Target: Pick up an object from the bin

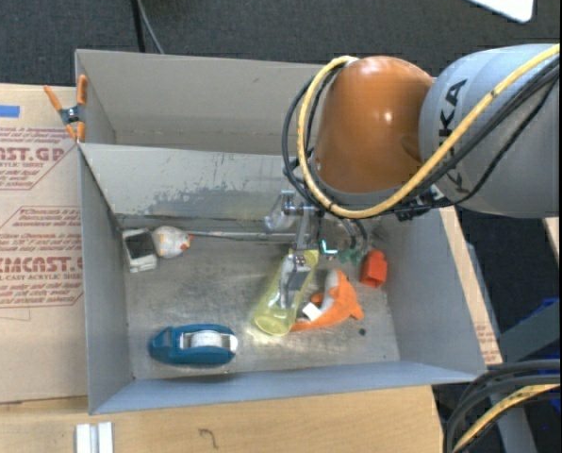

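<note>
The pincer [296, 283] hangs low in the grey metal bin [215, 97], under the arm's rounded orange cover [371, 125]. Its tip is right over a yellow-green, translucent, rounded plastic piece [273, 319] that lies on the bin floor. Whether the pincer is apart, together or clamped on that piece cannot be told, as its tip and the pale plastic run together. Just beside the pincer, on the side toward the arm, lies a crumpled bright orange soft thing [338, 305] with a small white and black bit against it, touching the yellow-green piece. A little farther on that same side, near the bin wall, sits a small orange-red block [373, 268]. Away from the arm and nearer the bin's front wall lies a blue, rounded plastic tape dispenser with a white roll [194, 344]. Well apart from the pincer, by the far side wall, rest a small white and orange rounded thing [173, 241] and a white and dark boxy piece [139, 250] just beside it.
</note>
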`<state>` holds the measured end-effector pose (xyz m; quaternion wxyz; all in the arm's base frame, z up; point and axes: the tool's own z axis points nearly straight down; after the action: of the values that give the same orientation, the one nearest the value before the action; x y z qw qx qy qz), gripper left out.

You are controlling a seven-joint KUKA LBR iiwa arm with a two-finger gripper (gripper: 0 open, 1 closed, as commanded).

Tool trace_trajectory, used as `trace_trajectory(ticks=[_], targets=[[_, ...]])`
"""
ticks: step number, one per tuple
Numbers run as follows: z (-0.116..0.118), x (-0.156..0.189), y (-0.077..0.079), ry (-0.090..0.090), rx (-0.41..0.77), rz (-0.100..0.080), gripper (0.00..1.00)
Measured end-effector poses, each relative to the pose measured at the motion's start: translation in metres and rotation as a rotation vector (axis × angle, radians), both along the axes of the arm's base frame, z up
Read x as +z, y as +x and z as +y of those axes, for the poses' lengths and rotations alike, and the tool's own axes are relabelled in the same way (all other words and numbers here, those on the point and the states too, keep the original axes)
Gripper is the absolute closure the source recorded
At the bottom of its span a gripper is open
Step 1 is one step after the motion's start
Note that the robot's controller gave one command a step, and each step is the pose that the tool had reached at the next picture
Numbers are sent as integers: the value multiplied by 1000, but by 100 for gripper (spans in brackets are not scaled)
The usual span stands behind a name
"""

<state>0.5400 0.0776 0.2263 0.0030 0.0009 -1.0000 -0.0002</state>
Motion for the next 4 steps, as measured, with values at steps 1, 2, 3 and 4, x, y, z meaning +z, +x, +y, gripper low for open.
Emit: trace_trajectory(ticks=[1, 2, 3, 4], targets=[[0, 4, 2, 1, -1, -8, 0], [-2, -1, 1, 2, 12, -14, 0], [-34, -61, -7, 1, 158, -13, 0], [-65, -146, -8, 2, 163, 5, 100]])
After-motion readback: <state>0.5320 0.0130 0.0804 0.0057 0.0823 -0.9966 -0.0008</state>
